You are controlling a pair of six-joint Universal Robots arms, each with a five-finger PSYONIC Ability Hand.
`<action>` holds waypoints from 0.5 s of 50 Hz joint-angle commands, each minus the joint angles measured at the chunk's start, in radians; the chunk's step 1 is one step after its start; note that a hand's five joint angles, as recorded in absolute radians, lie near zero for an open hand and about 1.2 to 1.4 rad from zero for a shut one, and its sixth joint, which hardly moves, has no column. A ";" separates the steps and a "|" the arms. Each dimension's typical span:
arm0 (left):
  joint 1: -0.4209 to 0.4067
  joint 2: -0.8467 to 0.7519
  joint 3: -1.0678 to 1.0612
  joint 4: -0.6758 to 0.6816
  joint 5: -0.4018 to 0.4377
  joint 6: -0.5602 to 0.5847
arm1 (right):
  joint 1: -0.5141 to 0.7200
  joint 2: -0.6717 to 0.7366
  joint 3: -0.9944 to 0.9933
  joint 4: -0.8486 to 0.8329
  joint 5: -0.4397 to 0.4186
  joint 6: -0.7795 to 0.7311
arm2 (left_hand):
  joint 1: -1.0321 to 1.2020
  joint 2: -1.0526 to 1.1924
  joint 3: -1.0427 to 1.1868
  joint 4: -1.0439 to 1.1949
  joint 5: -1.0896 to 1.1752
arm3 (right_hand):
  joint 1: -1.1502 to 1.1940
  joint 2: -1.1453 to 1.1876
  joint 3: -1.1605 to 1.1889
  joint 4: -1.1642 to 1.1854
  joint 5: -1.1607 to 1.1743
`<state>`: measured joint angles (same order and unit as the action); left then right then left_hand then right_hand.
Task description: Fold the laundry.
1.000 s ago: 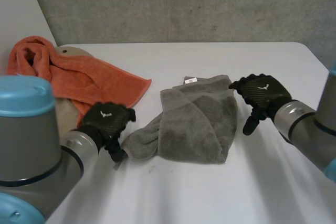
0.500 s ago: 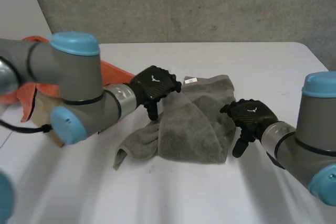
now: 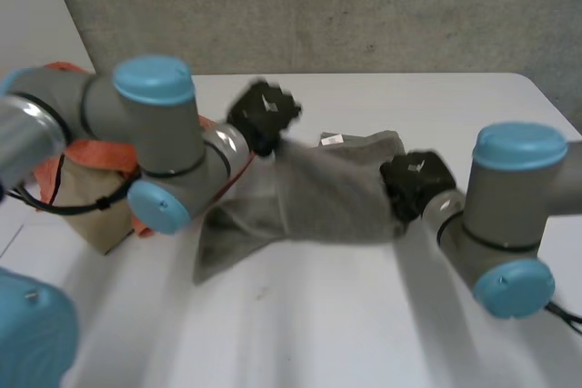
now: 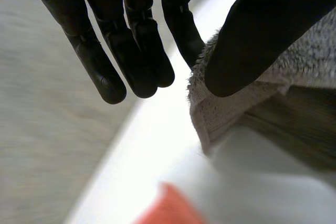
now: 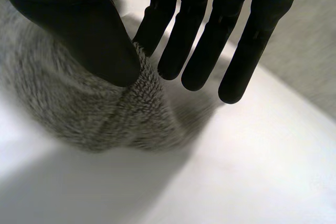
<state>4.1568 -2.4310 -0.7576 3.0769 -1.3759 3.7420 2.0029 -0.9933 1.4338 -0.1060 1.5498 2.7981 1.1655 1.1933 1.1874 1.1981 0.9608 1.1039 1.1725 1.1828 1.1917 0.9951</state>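
I have bare white table [image 3: 346, 324] open in front of the grey terry towel [image 3: 327, 199] and beyond it. The towel, pinched at either end by my left hand [image 3: 264, 114] and right hand [image 3: 414, 181], bars the middle. My left arm [image 3: 155, 138], a rumpled orange towel [image 3: 91, 154] and a tan block [image 3: 100, 223] crowd the left.

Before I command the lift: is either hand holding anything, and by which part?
Both hold the grey towel. The left hand pinches its left edge between thumb and finger, and the right hand pinches its right edge the same way.

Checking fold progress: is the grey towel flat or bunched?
Bunched: the grey towel is creased and doubled over itself on the white table.
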 commanded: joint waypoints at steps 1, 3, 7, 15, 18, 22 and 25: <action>0.017 0.256 -0.138 0.092 -0.038 -0.131 | -0.039 -0.082 -0.119 0.002 0.000 0.018 | 0.231 0.203 0.209 0.198 0.261 | 0.292 0.224 0.213 0.205 0.227; 0.022 0.349 -0.210 0.098 -0.037 -0.165 | -0.039 -0.128 -0.137 -0.007 -0.007 0.018 | 0.231 0.203 0.209 0.198 0.261 | 0.292 0.224 0.213 0.205 0.227; 0.022 0.501 -0.349 0.095 -0.066 -0.191 | -0.039 -0.220 -0.167 -0.053 -0.039 0.017 | 0.231 0.203 0.209 0.198 0.261 | 0.292 0.224 0.213 0.205 0.227; -0.018 0.707 -0.650 0.098 -0.140 -0.188 | -0.059 -0.248 -0.210 -0.106 -0.161 0.072 | 0.231 0.203 0.209 0.198 0.261 | 0.292 0.224 0.213 0.205 0.227; -0.059 0.722 -0.744 0.095 -0.152 -0.179 | -0.053 -0.181 -0.234 -0.103 -0.183 0.092 | 0.231 0.203 0.209 0.198 0.261 | 0.292 0.224 0.213 0.205 0.227; -0.092 0.708 -0.805 0.105 -0.178 -0.156 | -0.052 -0.073 -0.285 -0.089 -0.180 0.095 | 0.231 0.203 0.209 0.198 0.261 | 0.292 0.224 0.213 0.205 0.227; -0.098 0.684 -0.806 0.103 -0.199 -0.156 | -0.056 -0.012 -0.322 -0.083 -0.177 0.098 | 0.231 0.203 0.209 0.198 0.261 | 0.292 0.224 0.213 0.205 0.227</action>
<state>4.0959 -1.7093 -1.5111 3.1766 -1.5390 3.5689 1.9475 -1.1497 1.1813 -0.2064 1.3704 2.8867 1.1655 1.1967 1.1878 1.1987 0.9608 1.1040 1.1725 1.1828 1.1927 1.0141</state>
